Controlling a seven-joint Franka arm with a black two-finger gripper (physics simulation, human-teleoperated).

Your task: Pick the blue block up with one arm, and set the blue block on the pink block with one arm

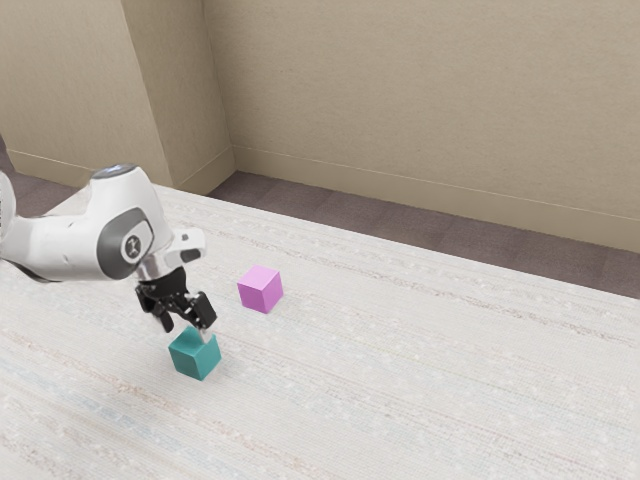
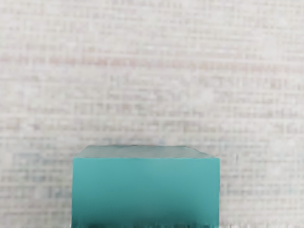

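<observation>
While the tool (image 1: 188,322) hangs open just over the blue block (image 1: 195,355), the pink block (image 1: 260,288) stands near, not touching.

Pale table (image 1: 450,380), blue block (image 1: 195,356), pink block (image 1: 260,289) nearby

Beige walls (image 1: 420,90); pale baseboard (image 1: 430,190); dark brown floor (image 1: 400,215); pale woodgrain table (image 1: 450,380)

One pale wood-grain counter (image 1: 420,380) carries two cubes: one teal-blue block (image 1: 195,355) just beneath the single black tool (image 1: 187,325), one pink block (image 1: 260,289) beyond it.
</observation>
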